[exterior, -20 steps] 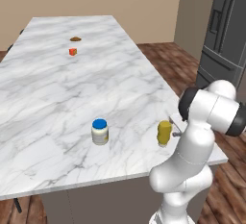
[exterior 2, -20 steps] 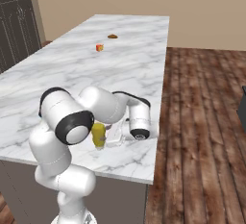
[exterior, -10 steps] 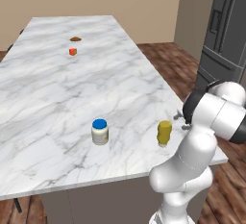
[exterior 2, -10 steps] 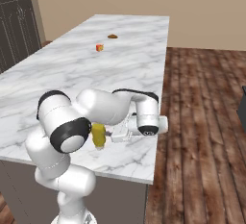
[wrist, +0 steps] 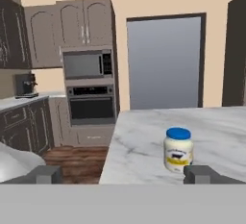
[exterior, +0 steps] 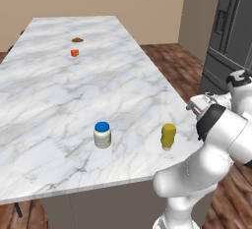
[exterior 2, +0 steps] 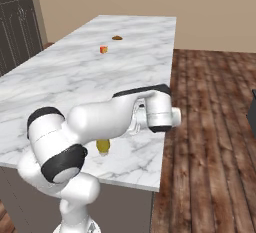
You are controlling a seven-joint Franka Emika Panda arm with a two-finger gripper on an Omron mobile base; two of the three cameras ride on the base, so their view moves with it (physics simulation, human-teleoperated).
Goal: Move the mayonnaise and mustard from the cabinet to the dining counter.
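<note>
While the gripper (wrist: 123,175) hangs off the counter's near right edge with fingers spread and empty, the mustard (exterior: 168,135) and mayonnaise (exterior: 102,134) stand upright leftward on the dining counter (exterior: 59,90), apparently delivered.

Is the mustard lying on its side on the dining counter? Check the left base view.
No, the mustard stands upright on the dining counter, apart from the mayonnaise.
</note>
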